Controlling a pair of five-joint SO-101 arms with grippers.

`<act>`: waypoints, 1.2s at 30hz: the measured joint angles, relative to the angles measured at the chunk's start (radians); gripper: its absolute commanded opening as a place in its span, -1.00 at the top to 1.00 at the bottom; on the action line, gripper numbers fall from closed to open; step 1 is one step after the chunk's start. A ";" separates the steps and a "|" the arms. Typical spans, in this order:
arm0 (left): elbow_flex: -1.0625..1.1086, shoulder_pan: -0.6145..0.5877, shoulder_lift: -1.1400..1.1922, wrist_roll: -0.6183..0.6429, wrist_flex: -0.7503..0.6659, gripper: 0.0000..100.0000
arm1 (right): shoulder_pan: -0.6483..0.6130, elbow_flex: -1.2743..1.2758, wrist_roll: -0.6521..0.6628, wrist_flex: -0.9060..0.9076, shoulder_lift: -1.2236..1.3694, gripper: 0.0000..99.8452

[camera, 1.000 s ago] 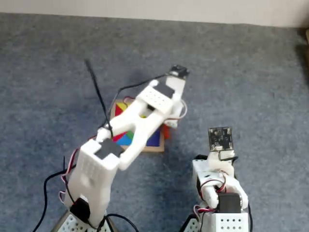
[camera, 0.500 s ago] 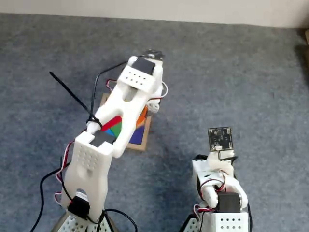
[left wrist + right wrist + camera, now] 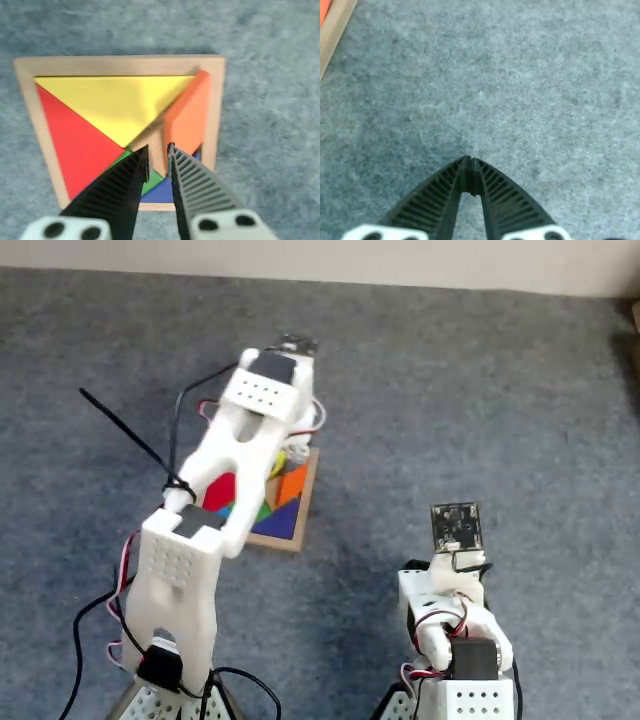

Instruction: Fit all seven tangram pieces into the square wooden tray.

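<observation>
Tray, square wooden, lay on grey carpet, w/ yellow triangle, red triangle and orange piece inside. L gripper hovered over it, jaws a slit apart, holding nothing. R gripper was closed and empty, over bare carpet nearby.

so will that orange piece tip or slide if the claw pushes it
Probably stiff and light: the orange piece looks like a flat painted block. It seems to ride up on the tray rim, so a push may drop it flat.
</observation>
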 measured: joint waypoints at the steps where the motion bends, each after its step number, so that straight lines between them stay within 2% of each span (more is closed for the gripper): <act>1: 0.000 -0.009 0.000 -0.011 0.000 0.84 | 0.000 0.000 0.000 0.000 0.000 0.98; 13: -0.020 -0.021 0.172 -0.026 -0.043 0.85 | 0.000 0.000 0.000 0.000 0.000 0.98; 19: -0.021 -0.061 0.180 -0.026 -0.043 0.85 | 0.000 0.000 0.000 0.000 0.000 0.98; 26: -0.009 -0.103 0.126 -0.032 -0.038 0.85 | 0.000 0.000 0.000 0.000 0.000 0.98; 31: -0.008 -0.126 0.054 -0.034 0.021 0.85 | 0.000 0.000 0.000 0.000 0.000 0.98; 36: -0.008 -0.120 -0.066 -0.034 0.066 0.99 | 0.000 0.000 0.000 0.000 0.000 0.98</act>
